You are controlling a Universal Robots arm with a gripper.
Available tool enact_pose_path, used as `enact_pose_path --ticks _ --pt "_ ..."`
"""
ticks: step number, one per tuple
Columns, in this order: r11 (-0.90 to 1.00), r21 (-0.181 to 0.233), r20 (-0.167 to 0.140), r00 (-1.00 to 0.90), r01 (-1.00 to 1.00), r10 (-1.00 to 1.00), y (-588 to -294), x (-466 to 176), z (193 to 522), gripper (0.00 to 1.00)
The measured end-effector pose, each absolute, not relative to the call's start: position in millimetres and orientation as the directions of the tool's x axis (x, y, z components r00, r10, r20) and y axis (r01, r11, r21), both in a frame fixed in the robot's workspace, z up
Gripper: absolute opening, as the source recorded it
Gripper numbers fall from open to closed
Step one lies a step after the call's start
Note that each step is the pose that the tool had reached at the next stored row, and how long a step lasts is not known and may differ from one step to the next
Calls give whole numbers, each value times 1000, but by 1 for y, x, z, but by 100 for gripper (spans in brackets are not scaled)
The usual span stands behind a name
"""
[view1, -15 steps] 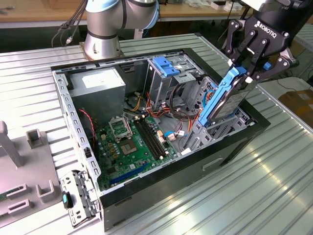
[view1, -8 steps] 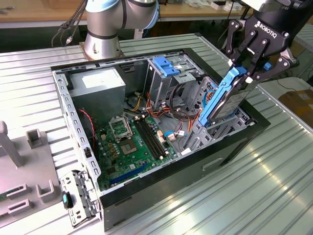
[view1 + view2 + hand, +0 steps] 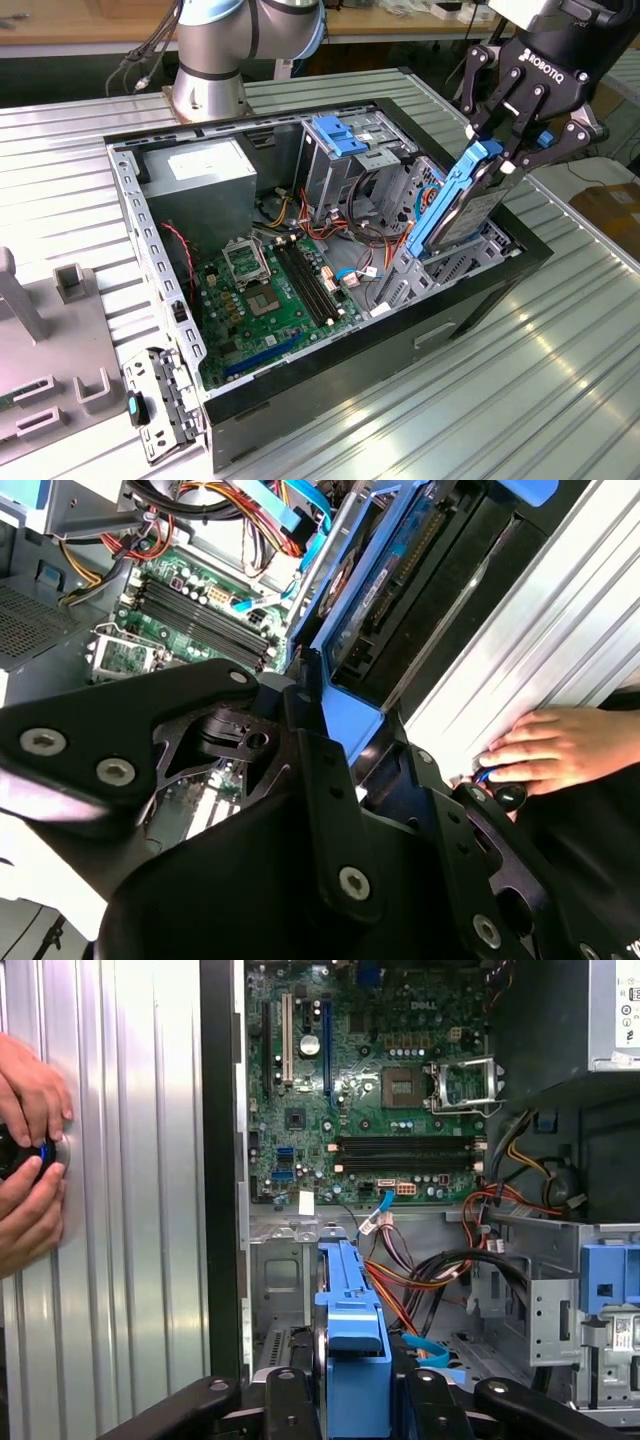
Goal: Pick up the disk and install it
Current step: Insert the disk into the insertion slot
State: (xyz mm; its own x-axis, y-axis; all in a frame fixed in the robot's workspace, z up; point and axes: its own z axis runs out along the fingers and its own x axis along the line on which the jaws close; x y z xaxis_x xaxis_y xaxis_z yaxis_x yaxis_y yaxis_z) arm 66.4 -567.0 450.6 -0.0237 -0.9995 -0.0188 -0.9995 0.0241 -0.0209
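- Fingers (image 3: 500, 120) are clenched on the blue top rail of the flat dark grey disk (image 3: 465, 200): pick-up is done.
- Below them it leans into the open black computer case (image 3: 340, 400), seemingly not yet seated.

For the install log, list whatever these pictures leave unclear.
Exterior view: the lower end of the disk, hidden inside the computer case.
First wrist view: the dark object under a person's hands, covered by them and cut by the edge.
Second wrist view: the disk's far end, cut off by the edge.
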Motion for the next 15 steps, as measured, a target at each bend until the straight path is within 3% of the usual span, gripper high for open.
enact_pose_path --ticks 15 --pt "24 -20 -19 -24 -1000 -1000 -567 67 445 37"
